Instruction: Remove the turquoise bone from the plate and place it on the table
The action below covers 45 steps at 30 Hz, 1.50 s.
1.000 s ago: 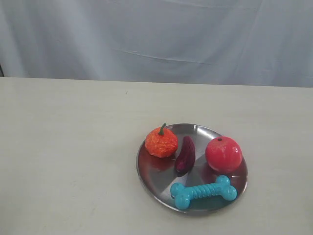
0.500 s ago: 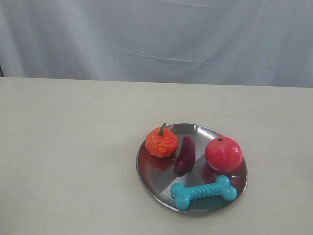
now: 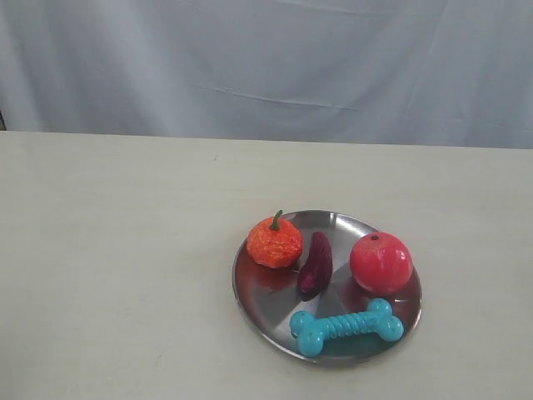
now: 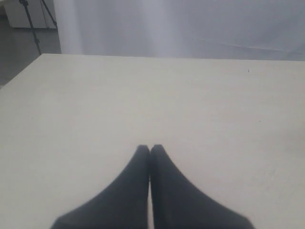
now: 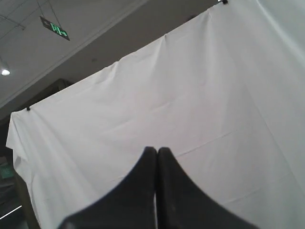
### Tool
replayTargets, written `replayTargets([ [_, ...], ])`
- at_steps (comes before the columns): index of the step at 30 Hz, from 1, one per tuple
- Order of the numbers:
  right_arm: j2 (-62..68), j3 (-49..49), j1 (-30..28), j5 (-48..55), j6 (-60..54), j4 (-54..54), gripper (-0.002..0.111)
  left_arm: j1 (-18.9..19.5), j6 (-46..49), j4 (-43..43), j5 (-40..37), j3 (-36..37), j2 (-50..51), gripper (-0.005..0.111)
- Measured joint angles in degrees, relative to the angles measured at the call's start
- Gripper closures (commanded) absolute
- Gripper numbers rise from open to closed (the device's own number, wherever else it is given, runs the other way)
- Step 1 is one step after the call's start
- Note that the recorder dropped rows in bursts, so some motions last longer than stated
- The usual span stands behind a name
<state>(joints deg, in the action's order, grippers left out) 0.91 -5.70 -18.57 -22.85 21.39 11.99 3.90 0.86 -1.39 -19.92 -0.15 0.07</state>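
Where the plate (image 3: 265,305) sits right of centre on the table (image 3: 117,275), the turquoise bone (image 3: 347,325) lies across its near part, just in front of a red apple toy (image 3: 381,261). The left gripper (image 4: 150,149), above bare table, and the right gripper (image 5: 156,150), facing a white curtain (image 5: 190,95), are both pressed closed and empty.

Left gripper (image 4: 150,149) and right gripper (image 5: 156,150) both closed, empty
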Motion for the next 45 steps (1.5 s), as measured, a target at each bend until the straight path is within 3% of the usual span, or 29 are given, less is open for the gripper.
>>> replayTargets([
  [7,13.10,-13.62,0.00,9.22,1.30,0.83,0.109,0.00,0.00,0.00,0.00,0.00,0.00,0.107],
  [14,33.17,-32.47,0.00,26.80,-1.07,-8.84,0.109,0.00,0.00,0.00,0.00,0.00,0.00,0.107],
  [20,49.80,-50.27,0.00,49.39,-25.93,-4.69,0.109,0.00,0.00,0.00,0.00,0.00,0.00,0.107],
  [25,61.70,-60.50,0.00,68.85,-55.89,12.92,0.109,0.00,0.00,0.00,0.00,0.00,0.00,0.107],
  [28,68.77,-63.65,0.14,78.76,-67.93,21.72,0.109,0.00,0.00,0.00,0.00,0.00,0.00,0.107],
  [37,83.73,-64.72,4.44,83.51,-77.67,21.46,0.108,0.00,0.00,0.00,0.00,0.00,0.00,0.107],
  [40,87.50,-64.72,7.30,83.00,-79.22,19.69,0.094,0.00,0.00,0.00,0.00,0.00,0.00,0.107],
  [43,90.44,-64.72,10.65,80.25,-79.86,16.47,0.066,0.00,0.00,0.00,0.00,0.00,0.00,0.107],
  [45,92.11,-64.72,12.94,78.43,-79.97,14.45,0.053,0.00,0.00,0.00,0.00,0.00,0.00,0.107],
])
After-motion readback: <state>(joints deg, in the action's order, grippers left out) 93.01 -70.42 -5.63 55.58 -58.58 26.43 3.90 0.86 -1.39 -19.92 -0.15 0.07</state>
